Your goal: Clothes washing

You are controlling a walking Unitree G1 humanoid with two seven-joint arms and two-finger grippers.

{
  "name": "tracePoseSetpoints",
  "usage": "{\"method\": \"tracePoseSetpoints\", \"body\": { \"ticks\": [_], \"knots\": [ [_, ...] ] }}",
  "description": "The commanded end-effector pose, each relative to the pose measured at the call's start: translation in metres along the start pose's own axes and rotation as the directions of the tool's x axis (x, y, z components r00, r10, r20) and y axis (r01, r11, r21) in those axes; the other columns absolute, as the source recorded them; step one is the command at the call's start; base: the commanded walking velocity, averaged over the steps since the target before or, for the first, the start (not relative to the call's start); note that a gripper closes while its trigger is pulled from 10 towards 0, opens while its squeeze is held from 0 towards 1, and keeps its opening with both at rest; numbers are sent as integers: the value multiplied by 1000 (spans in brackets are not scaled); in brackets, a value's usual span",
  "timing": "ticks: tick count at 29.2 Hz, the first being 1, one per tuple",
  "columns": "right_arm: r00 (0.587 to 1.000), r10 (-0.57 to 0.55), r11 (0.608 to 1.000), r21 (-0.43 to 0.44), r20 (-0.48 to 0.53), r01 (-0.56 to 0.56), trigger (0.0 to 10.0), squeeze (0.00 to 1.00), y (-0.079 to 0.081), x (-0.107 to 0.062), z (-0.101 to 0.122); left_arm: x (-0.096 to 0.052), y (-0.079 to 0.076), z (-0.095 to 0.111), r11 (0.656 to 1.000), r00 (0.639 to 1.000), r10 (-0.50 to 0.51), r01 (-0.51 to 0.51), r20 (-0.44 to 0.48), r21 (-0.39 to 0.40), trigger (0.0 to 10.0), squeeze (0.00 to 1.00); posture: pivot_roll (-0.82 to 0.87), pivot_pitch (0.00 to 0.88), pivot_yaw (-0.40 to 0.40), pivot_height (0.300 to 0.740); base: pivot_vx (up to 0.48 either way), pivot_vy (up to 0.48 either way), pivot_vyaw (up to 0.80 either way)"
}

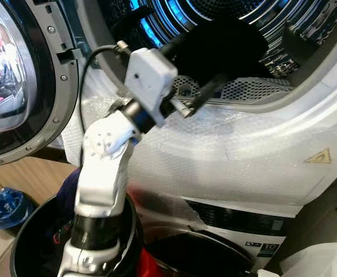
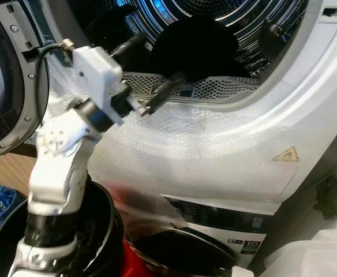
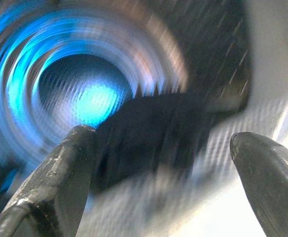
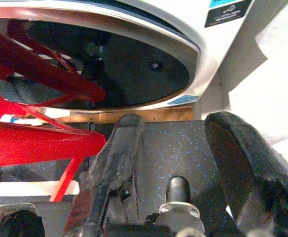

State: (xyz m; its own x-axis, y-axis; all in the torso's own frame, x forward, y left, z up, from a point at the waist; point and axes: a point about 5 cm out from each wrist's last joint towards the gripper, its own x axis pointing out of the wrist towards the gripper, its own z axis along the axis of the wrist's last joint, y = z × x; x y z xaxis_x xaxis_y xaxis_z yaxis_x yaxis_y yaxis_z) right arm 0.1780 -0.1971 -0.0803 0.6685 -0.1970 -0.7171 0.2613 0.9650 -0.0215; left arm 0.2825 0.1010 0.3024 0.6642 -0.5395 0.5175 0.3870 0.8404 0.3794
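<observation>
A laundry corner: two front-loading machines stacked, the upper one's white front (image 1: 261,167) still wrapped in bubble film, its round door (image 1: 18,81) swung wide to the left. Just inside the blue-lit steel drum (image 2: 214,14) a dark garment (image 1: 223,49) lies in a heap on the drum's lower edge, right behind the perforated lip. It looks like soft, limp cloth, light to lift but prone to sag and snag on the lip, so I'd judge the best hold is a bunched fold near the top of the heap, pinched deep rather than at a loose edge.

The left claw (image 1: 194,75) is raised to the drum mouth, its two black fingers (image 3: 60,177) spread wide with nothing between them, the garment just ahead of them. The right claw (image 4: 183,163) hangs low, aimed at the lower machine's dark door glass (image 4: 109,64) with red bars (image 4: 40,143) beside it; its fingers also stand apart and empty. Below the left arm stands a black basket (image 1: 30,231) holding more dark clothing
</observation>
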Motion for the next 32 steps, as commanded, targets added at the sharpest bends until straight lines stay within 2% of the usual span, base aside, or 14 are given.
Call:
{"method": "tracePoseSetpoints", "body": {
  "ticks": [1,9,16,18,19,20,21,22,24,26,27,28,29,32],
  "knots": [
    [1000,-13,1000,-19,-14,13,10000,0,0,0,-1,-22,6,0,996,994,71,-66,-82,52,10000,0,228,0,77,740,0,0,0],
    [996,-86,995,-46,0,85,10000,0,-17,2,5,-76,7,-15,981,933,191,-173,-307,84,10000,0,251,0,75,740,0,0,0],
    [995,-99,993,-58,-6,98,10000,0,-22,2,6,-141,2,-23,922,789,386,-341,-478,182,10000,0,276,0,63,740,0,0,0],
    [995,-97,993,-73,-19,95,10000,0,-23,1,2,-166,2,-32,890,703,446,-414,-554,191,10000,0,300,0,53,740,0,0,0],
    [995,-97,993,-73,-19,95,10000,0,-23,1,2,-166,2,-32,890,703,446,-414,-554,191,10000,0,300,0,53,740,0,0,0],
    [995,-92,992,-85,-30,89,10000,0,-23,0,0,-187,7,-42,850,618,502,-484,-605,211,10000,0,310,0,45,740,0,0,0],
    [995,-92,992,-85,-30,89,10000,0,-23,0,0,-187,7,-42,850,618,502,-484,-605,211,10000,0,310,0,45,740,0,0,0],
    [996,-88,992,-94,-34,85,10000,0,-23,0,-1,-195,10,-46,826,577,530,-517,-621,225,10000,0,318,0,38,740,0,0,0],
    [996,-80,991,-109,-40,75,10000,0,-23,0,-2,-217,16,-60,735,445,588,-642,-676,217,10000,0,324,0,31,740,0,0,0],
    [996,-75,991,-113,-39,71,10000,0,-22,1,-1,-225,17,-67,669,385,603,-721,-699,181,10000,0,328,0,18,740,0,0,0],
    [997,-73,991,-116,-36,68,10000,0,-22,1,1,-231,17,-72,639,347,609,-747,-713,183,10000,1000,326,0,13,740,0,0,0],
    [997,-71,991,-117,-33,67,10000,0,-21,2,2,-234,17,-74,624,324,611,-758,-722,188,10000,1000,326,0,13,740,0,0,0],
    [997,-69,990,-121,-26,66,10000,0,-23,3,6,-246,13,-82,577,249,594,-794,-765,189,10000,1000,327,0,9,740,0,0,0],
    [997,-69,990,-126,-21,66,10000,0,-24,4,9,-256,8,-91,554,207,568,-812,-797,185,10000,1000,331,0,0,740,0,0,0]
  ]
}}
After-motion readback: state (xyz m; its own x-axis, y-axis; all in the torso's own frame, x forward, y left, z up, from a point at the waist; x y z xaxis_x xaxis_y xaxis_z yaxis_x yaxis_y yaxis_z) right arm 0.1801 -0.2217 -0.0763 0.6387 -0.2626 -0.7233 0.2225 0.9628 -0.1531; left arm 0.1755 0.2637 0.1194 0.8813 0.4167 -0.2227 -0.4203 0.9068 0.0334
